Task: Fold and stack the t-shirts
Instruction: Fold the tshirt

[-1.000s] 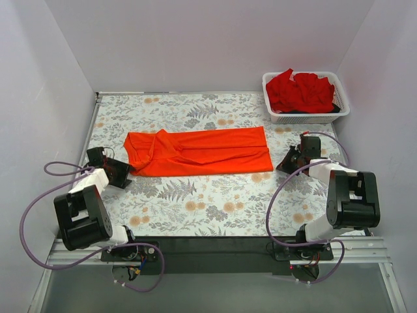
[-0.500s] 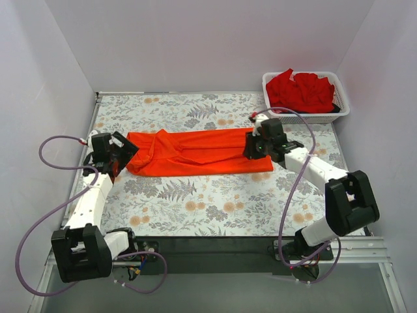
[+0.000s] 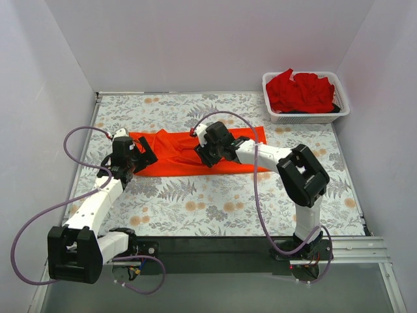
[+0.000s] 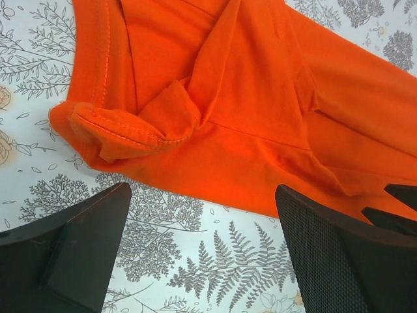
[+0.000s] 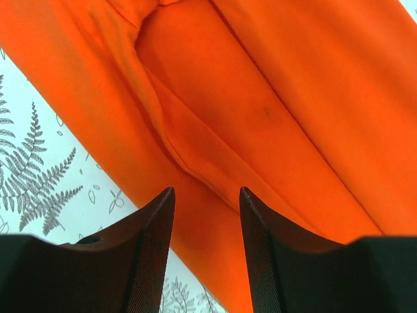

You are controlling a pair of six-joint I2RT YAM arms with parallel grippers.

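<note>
Table [image 3: 228, 202]: floral-patterned top, carrying all items.

Orange shirt [image 3: 169, 153]: lies flat on the table, left of centre, folded into a long band running left to right. Its left end is creased, with a rolled sleeve hem [image 4: 124, 130] at the near-left corner.

Basket [image 3: 306, 119]: white mesh, at the far right corner, close to the orange shirt.

Red shirts [image 3: 300, 91]: heaped unfolded inside the basket.

Right gripper [image 5: 206, 195]: over the middle of the orange shirt, near its front edge. Jaws parted narrowly, nothing gripped; cloth shows between the fingers.

Left gripper [image 4: 202, 208]: at the shirt's near-left edge, beside the rolled hem. Jaws spread wide and holding nothing, with table and shirt edge between them.
</note>
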